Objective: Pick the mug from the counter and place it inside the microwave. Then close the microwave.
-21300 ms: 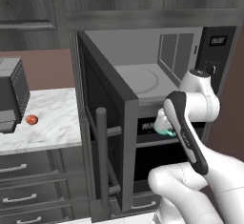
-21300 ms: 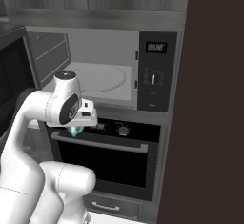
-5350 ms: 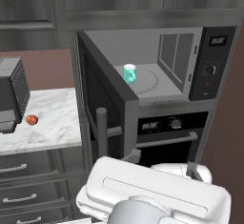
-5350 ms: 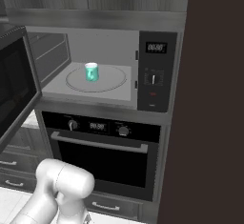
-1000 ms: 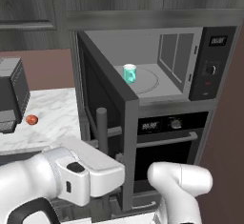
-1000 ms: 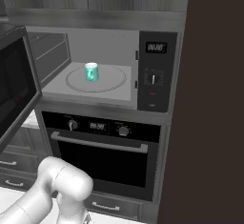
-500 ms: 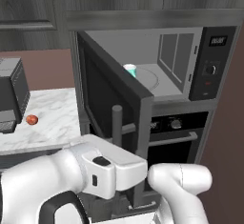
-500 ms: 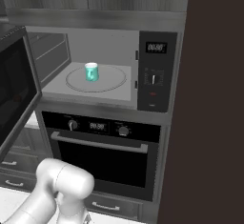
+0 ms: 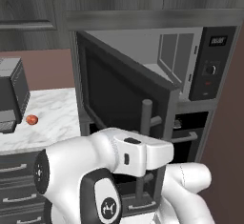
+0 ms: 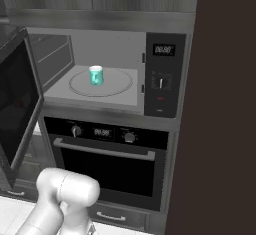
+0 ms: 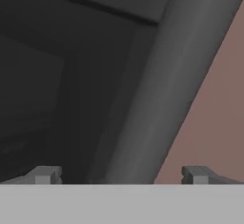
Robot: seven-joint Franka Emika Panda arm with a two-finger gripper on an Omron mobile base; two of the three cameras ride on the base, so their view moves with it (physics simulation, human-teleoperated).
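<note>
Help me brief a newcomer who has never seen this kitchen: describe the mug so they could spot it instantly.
Find the microwave built into the dark cabinets above the oven, its door swung open to the left. On the round turntable in its light grey interior stands the mug, upright. It is small, teal and cylindrical, the only bright thing inside.

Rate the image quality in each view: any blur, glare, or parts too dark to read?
Left base view: even, flat light, the microwave door dark but its window panel and bar handle clear. Right base view: sharpest, the mug clear on the lit turntable, display digits too small to read. Hand view: soft and dim, the door's bar handle smeared up close.
</note>
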